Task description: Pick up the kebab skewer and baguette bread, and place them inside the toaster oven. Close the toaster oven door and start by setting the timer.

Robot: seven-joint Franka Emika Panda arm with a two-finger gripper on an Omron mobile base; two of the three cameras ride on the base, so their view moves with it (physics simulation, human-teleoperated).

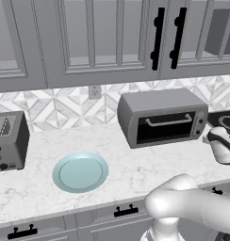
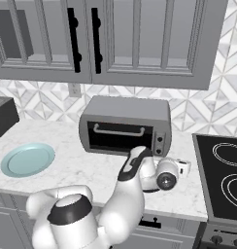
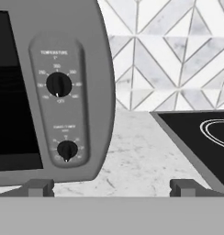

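The toaster oven [image 1: 161, 115] [image 2: 125, 124] stands at the back of the counter. Its door [image 1: 166, 129] is up and shut, with the silver bar handle [image 2: 119, 130] across the top. My gripper [image 3: 111, 188] [image 1: 214, 137] [image 2: 181, 168] hovers low over the counter, just right of the oven's front corner. It is open with nothing between its fingertips [image 3: 39, 187]. The hand view faces the side control panel. There the temperature knob [image 3: 58, 85] sits above the timer knob [image 3: 67, 149], which is up and slightly right of my left fingertip. The kebab skewer and baguette bread are out of view.
A teal plate [image 1: 80, 172] [image 2: 27, 159] lies bare on the counter to the left. A grey slot toaster [image 1: 8, 141] stands at the far left. A black stovetop [image 2: 222, 170] [image 3: 201, 137] borders the counter on the right. Wall cabinets [image 1: 112, 37] hang above.
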